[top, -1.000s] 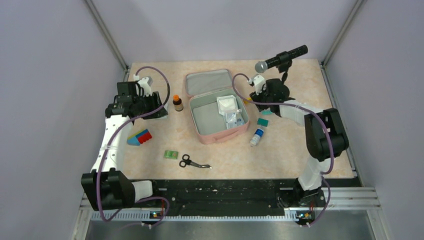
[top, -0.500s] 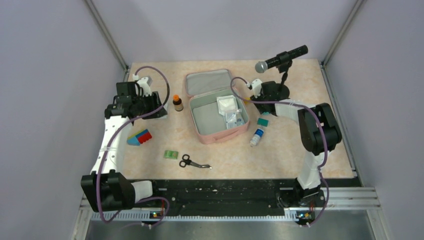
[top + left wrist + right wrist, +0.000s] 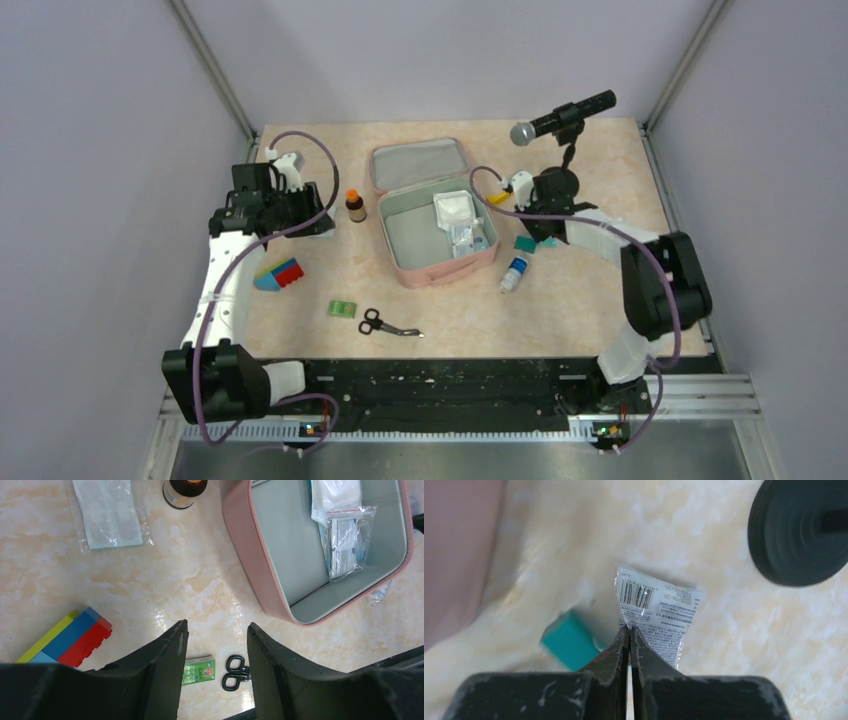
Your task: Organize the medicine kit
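Right fingers (image 3: 618, 652) are pressed fully together, tips at the near edge of a printed packet (image 3: 658, 614) with a barcode that is pinched between them and moving with them. Teal block (image 3: 569, 641) is just left of the tips, black round stand base (image 3: 799, 530) further off to the right. Left fingers (image 3: 167, 667) are partly apart with nothing between them, hanging above the bench left of the medicine kit (image 3: 437, 265). Kit sits mid-bench, unzipped, lid laid back toward the far wall; a white pouch (image 3: 452, 207) and a clear bag (image 3: 468, 237) of small items lie along its right side. Brown bottle (image 3: 355, 207) stands just left of the kit, not touching. Clear sleeve (image 3: 107, 515) of pale patches lies left of the bottle. Coloured blocks (image 3: 280, 274), small green box (image 3: 343, 309) and scissors (image 3: 385, 325) are on the near-left bench. White bottle (image 3: 515, 272) with blue label lies just right of the kit, near the teal block. Microphone (image 3: 560, 120) stands at far right.
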